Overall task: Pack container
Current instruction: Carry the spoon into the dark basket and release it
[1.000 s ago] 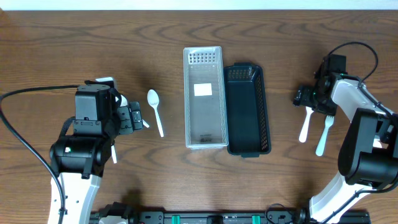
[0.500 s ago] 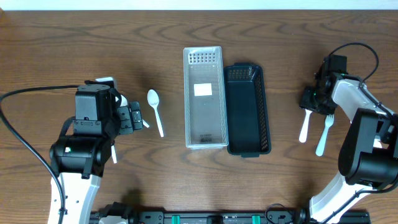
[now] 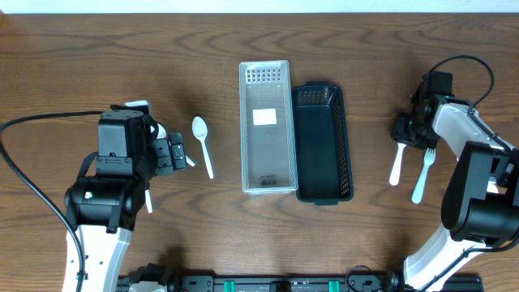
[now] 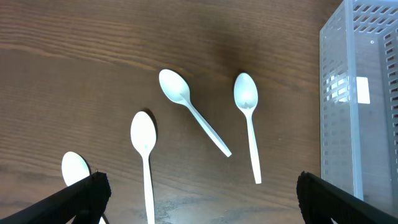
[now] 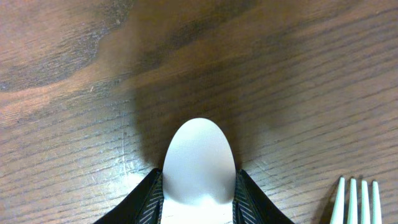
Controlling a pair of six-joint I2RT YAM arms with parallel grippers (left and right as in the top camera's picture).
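Where the containers lie: mid-table, a clear rectangular plastic basket (image 3: 265, 162) with slotted walls stands long side against a black rectangular plastic bin (image 3: 323, 154) with the same slotted walls; the two touch.
Table: a dark brown wooden table (image 3: 81, 57) with a streaked grain.
Right gripper: the right gripper (image 5: 198, 182) is down at the table, its two ribbed black fingers (image 5: 150, 196) pressed against either edge of the smooth oval bowl of a white plastic spoon (image 5: 199, 158), closed on it; from overhead the slim handle lies out on the wood.
Fork: a pale mint-green plastic fork (image 3: 422, 172) lies just beside that spoon, on the side away from the bin, its four thin tines showing at the corner of the right wrist view.
Left gripper: the left gripper (image 4: 202, 183) hangs with its fingers spread wide, holding nothing.
Left cutlery: four loose white plastic spoons (image 4: 247, 99), glossy and thin-stemmed, lie apart from one another on the wood below it, near the clear basket.
Change: against a second ago, the right gripper has closed on the spoon; the left arm, fork and containers are as they were.
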